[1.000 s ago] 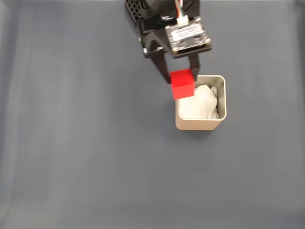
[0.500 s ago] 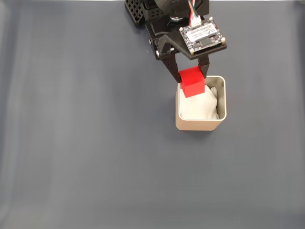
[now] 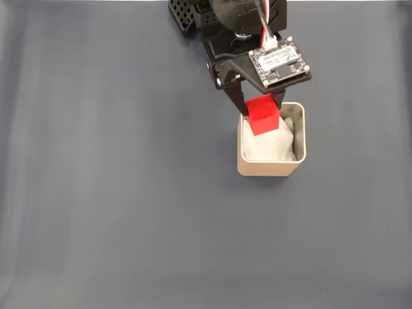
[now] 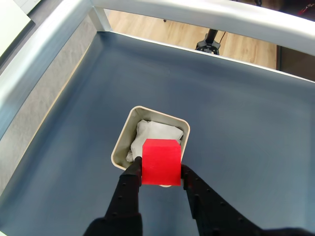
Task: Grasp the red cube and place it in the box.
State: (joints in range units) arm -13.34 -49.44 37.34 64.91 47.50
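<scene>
Gripper (image 3: 262,109) is clamping the cube (image 3: 262,115), one black finger (image 3: 235,98) pressing each side face. In the wrist view the gripper (image 4: 161,170) is showing the same thing: cube (image 4: 161,162) sitting squeezed between the two fingers (image 4: 130,183), front face square to the camera.

Cube is hanging in the air over the box (image 3: 270,168), above its upper-left corner as the fixed view shows it, overlapping the rim there. It's not touching the lining (image 3: 273,141); white crumpled paper is lying inside the box below it. In the wrist view the cube is covering the near wall of the box (image 4: 122,139), with lining (image 4: 156,132) showing just beyond it.

Box is standing upright on the dark grey mat (image 3: 116,193), right of centre in the fixed view. Arm is reaching in from the top edge, with a small circuit board (image 3: 277,61) sitting on the wrist. Wrist view is also catching a light metal rail (image 4: 197,14) along the mat's far edge and wood floor (image 4: 162,29) past it
</scene>
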